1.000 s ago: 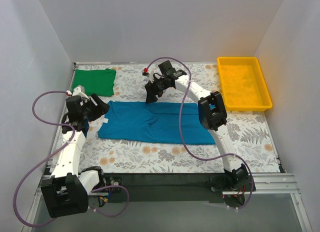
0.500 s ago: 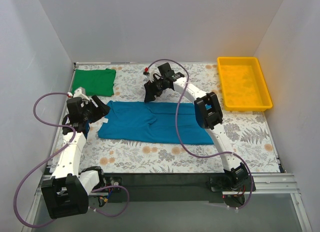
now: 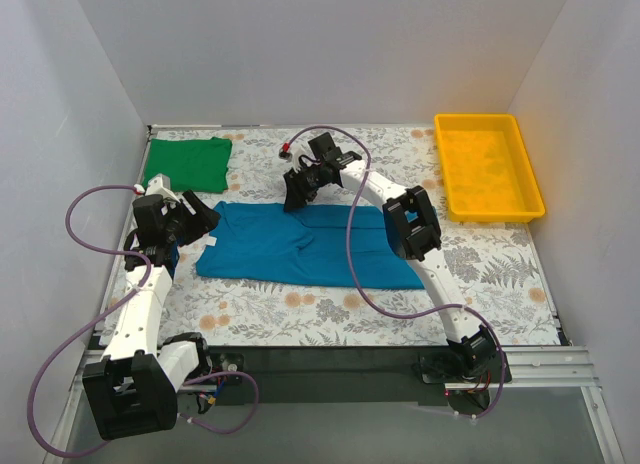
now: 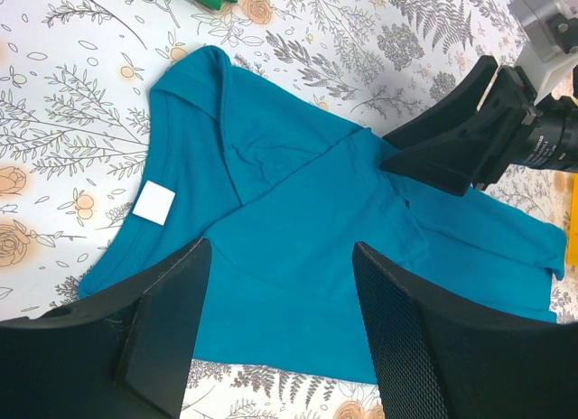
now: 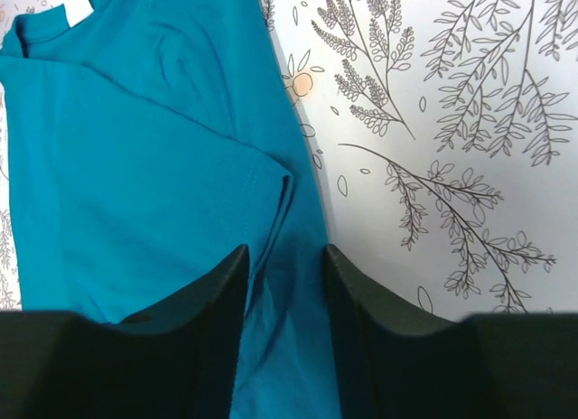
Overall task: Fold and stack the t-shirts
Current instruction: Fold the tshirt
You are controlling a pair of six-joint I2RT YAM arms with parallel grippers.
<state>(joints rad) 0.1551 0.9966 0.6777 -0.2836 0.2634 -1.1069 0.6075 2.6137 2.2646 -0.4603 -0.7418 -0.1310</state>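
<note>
the teal-blue t-shirt (image 3: 310,246) is lying flat on the flowery surface (image 3: 300,306). the left pincer (image 4: 280,256) is hanging wide open by its collar end. the right pincer (image 5: 284,256) is sitting narrow around its far edge; i cannot tell if it is pinching. the green t-shirt (image 3: 187,164) is lying folded far left.

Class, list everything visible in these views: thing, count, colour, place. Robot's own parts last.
Teal-blue t-shirt: one, teal-blue, spread flat mid-table.
Green t-shirt: one, bright green, folded, far left corner.
Label: one, white, at the teal-blue t-shirt's collar.
Tray: one, yellow, far right corner.
Table cover: one, white floral print, under everything.
Arms: two, white and black, based at near edge.
Cables: two, purple, looping along the arms.
Left pincer: one, black, open above the shirt's collar end.
Right pincer: one, black, jaws apart astride the shirt's far edge.
</note>
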